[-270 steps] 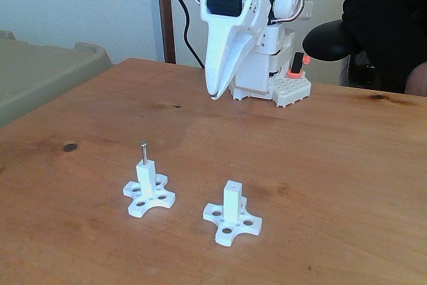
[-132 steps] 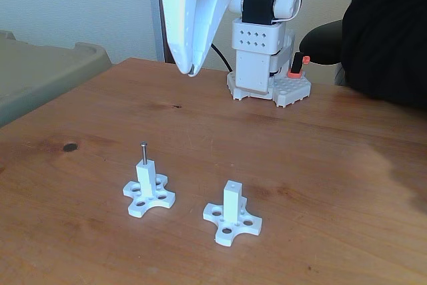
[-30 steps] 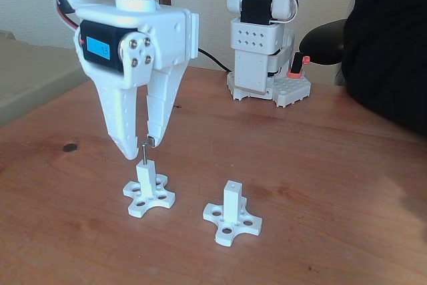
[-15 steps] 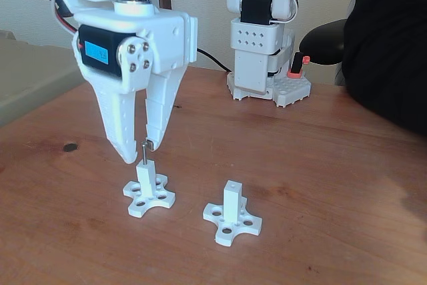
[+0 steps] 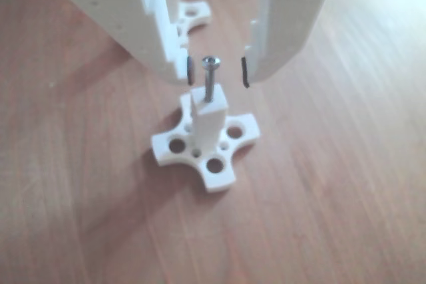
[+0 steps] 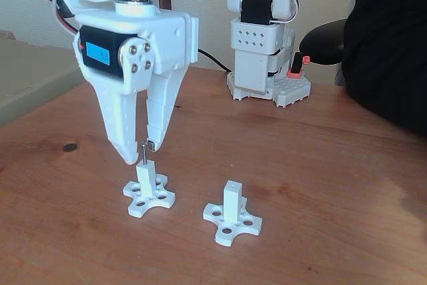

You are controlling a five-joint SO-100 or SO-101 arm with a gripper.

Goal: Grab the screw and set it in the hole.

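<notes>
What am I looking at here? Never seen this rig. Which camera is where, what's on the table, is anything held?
It is a small white robot arm bolted at the far edge of a wooden table. Its gripper has two jaws, which stand open here. The fixed view looks across the table from the front; the other view looks down from close to the gripper.

On the table stand two white plastic posts on cross-shaped bases. The left post in the fixed view has a thin metal screw standing upright in its top. The right post has an open hole in its top.

Nothing is held: the jaws sit either side of the screw head, with gaps visible in the close view.
</notes>
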